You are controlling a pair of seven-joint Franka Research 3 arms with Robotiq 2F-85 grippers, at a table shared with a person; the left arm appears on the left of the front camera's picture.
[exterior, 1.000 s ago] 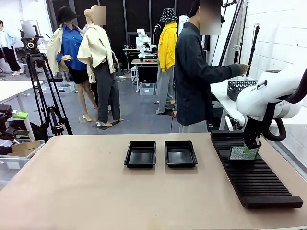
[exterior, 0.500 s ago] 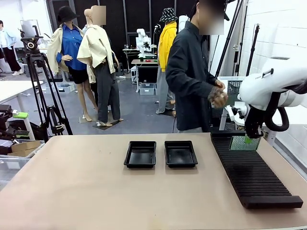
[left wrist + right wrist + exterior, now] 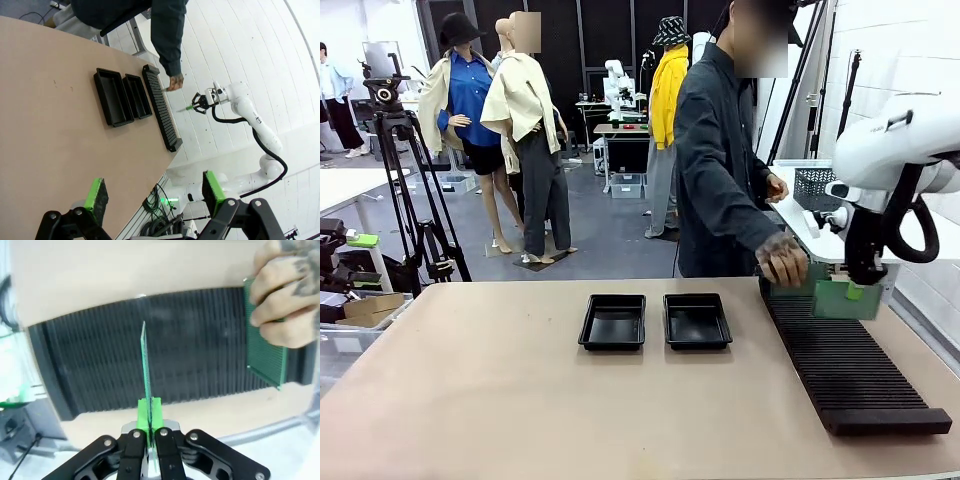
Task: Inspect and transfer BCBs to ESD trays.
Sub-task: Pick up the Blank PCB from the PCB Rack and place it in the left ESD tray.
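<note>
**BCB held above the rack; ESD trays at desk centre**

The right gripper point(image 3: 150, 412) has its jaws clenched on the upper edge of one BCB point(image 3: 145, 360), held upright above the far end of the slotted rack point(image 3: 840, 370). Just beside it, the person's hand point(image 3: 783, 265) grips a second BCB point(image 3: 265, 350) over the same rack. Two ESD trays point(image 3: 613, 322) point(image 3: 697, 320) sit side by side on the desk point(image 3: 500, 400), black floors fully visible. The left gripper point(image 3: 154, 189) hangs over the desk, jaws released.
</note>
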